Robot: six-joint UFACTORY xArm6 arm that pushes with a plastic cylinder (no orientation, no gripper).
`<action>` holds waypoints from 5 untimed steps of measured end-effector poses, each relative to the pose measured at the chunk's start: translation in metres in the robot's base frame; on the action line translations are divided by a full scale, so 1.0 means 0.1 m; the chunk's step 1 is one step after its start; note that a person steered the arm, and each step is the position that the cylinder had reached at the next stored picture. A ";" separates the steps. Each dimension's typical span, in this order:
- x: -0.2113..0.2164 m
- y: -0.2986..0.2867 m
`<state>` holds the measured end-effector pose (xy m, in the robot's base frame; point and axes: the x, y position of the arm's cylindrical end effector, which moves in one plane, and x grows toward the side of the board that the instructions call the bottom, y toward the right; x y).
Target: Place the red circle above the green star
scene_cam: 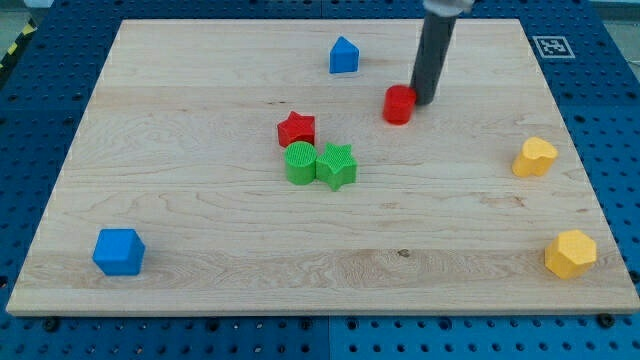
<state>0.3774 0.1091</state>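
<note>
Wooden board (200,250) on a blue pegboard bench; my tip (424,102) stands at the right edge of the red circle (399,104), touching it or all but touching, the contact line too fine to settle; being a bare rod, the tip grips nothing and can only shove, so its station on the circle's right side reads as set for a leftward push; the red circle lies in the upper middle of the board, up and to the view's right of the green star (338,165), apart from it, with open wood between; judged against the task, the circle is already higher than the star but offset rightward, so a short slide toward the view's left should bring it over the star; the green star sits pressed against a green circle (300,163) on its left, with a red star (296,129) just above that pair, near the intended spot, so an overlong push risks knocking it; a blue house-shaped block (343,56) near the top; a blue cube (119,251) bottom left; two yellow blocks (535,157) (570,253) at the right, well apart from the work.
</note>
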 end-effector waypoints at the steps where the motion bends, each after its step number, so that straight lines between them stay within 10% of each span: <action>1: 0.20 -0.08; 5: 0.19 -0.04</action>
<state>0.3967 0.1048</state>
